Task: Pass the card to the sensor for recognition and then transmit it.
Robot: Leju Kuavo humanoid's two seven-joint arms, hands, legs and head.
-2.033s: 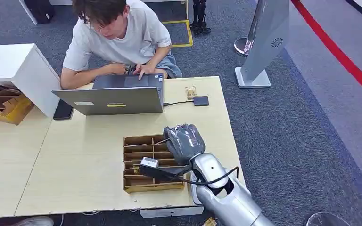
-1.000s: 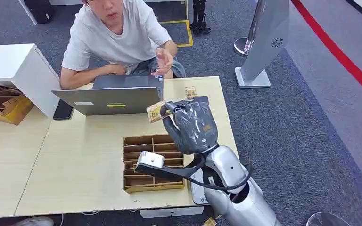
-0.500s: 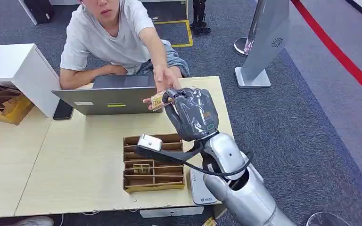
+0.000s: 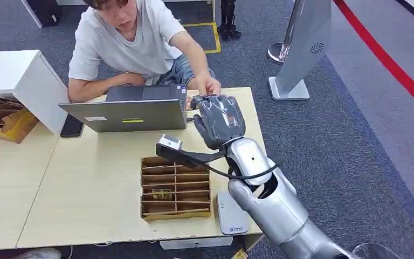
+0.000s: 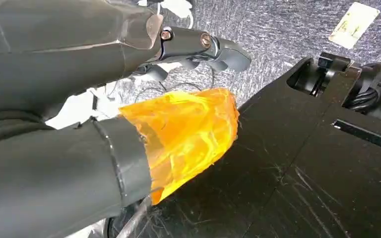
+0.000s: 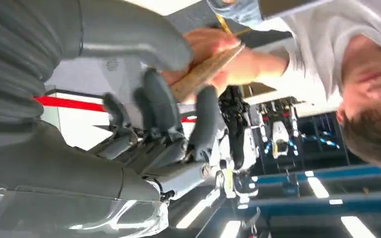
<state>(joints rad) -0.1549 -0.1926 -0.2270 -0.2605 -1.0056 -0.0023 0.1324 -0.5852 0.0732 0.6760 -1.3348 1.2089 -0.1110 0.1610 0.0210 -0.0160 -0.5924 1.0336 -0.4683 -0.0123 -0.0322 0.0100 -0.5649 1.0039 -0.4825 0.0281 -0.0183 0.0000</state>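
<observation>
Right robot hand (image 6: 144, 94) released the card (image 6: 206, 72); person's hand (image 6: 228, 59) gripped its far end, mostly hiding it.

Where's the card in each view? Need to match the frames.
Head view: card at the fingertips of the right robot hand, just below the person's hand, beside the laptop.
Right wrist view: card between thumb and fingers, person's hand behind.
Left wrist view: not in it.
Shared landmark: person's hand.
</observation>
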